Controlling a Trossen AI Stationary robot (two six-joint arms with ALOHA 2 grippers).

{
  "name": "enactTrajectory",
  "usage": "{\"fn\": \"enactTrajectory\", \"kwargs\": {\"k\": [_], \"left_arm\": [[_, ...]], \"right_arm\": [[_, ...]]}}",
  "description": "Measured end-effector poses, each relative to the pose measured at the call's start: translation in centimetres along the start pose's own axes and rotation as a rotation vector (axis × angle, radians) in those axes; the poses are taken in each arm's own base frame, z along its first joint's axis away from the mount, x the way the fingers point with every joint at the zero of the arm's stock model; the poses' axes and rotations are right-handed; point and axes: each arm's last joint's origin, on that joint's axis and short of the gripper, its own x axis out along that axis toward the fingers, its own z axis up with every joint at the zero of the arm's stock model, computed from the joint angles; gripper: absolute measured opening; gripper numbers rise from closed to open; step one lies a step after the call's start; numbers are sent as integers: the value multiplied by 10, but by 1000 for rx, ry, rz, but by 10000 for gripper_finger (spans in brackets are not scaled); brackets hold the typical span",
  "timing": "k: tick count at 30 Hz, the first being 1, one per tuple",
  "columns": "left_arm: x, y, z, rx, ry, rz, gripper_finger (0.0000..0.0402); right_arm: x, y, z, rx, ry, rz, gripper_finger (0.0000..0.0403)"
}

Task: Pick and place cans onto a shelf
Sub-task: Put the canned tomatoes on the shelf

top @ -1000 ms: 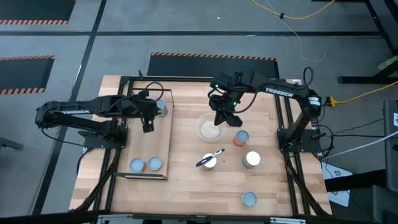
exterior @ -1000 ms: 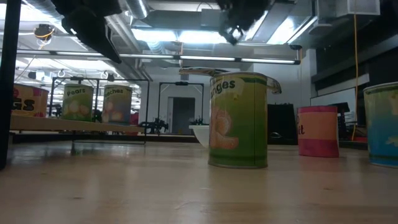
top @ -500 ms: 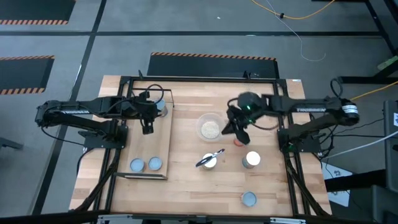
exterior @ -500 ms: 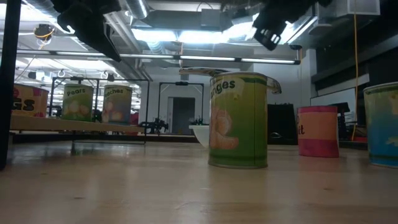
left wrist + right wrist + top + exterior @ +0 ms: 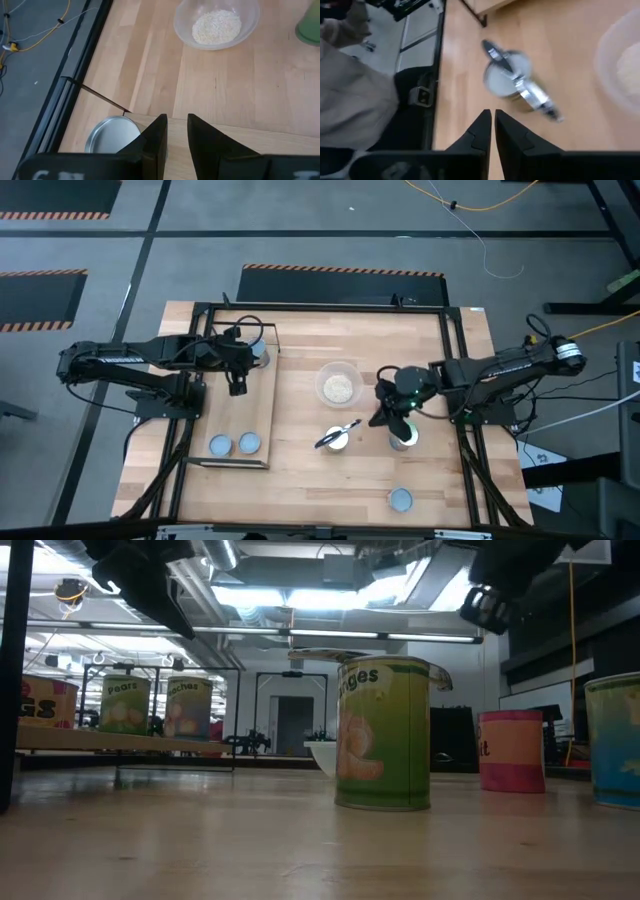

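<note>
The shelf (image 5: pixel 262 405), a light-wood board in a black wire frame, lies on the table's left part. On it stand two cans near its front (image 5: pixel 220 445) (image 5: pixel 248 443) and one at its far end (image 5: pixel 261 353). My left gripper (image 5: pixel 238 386) hovers over the shelf beside that far can (image 5: pixel 111 142), fingers a narrow gap apart and empty. My right gripper (image 5: pixel 382 418) is shut and empty, above the table beside a white-topped can (image 5: pixel 404 438). A green can (image 5: pixel 338 439) (image 5: pixel 383 735) carries a silver utensil (image 5: pixel 520 85) on its top.
A clear bowl of pale grains (image 5: pixel 338 387) stands mid-table. A pink can (image 5: pixel 511 750) shows in the low view; my right arm hides it from above. Another can (image 5: pixel 400 499) stands near the front edge. A person in beige (image 5: pixel 350 90) is beyond the table's near edge.
My right gripper has swung from the far side of the bowl toward the table's right and near edge, past the pink can, and now hangs beside the white-topped can. It stays shut and empty.
</note>
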Motion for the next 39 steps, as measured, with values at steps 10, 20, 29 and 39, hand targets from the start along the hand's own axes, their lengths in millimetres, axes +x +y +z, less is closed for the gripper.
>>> {"fn": "enactTrajectory", "kwargs": {"k": [10,20,29,39], "left_arm": [[0,0,0,-1,0,0,69],[0,0,0,-1,0,0,69],[0,0,0,-53,0,1,69],[0,0,0,-54,0,1,69]], "right_arm": [[4,10,-8,-15,42,27,29],[4,10,-8,-10,42,27,29],[4,9,-7,-8,14,-13,29],[4,9,-7,22,6,-25,105]]}}
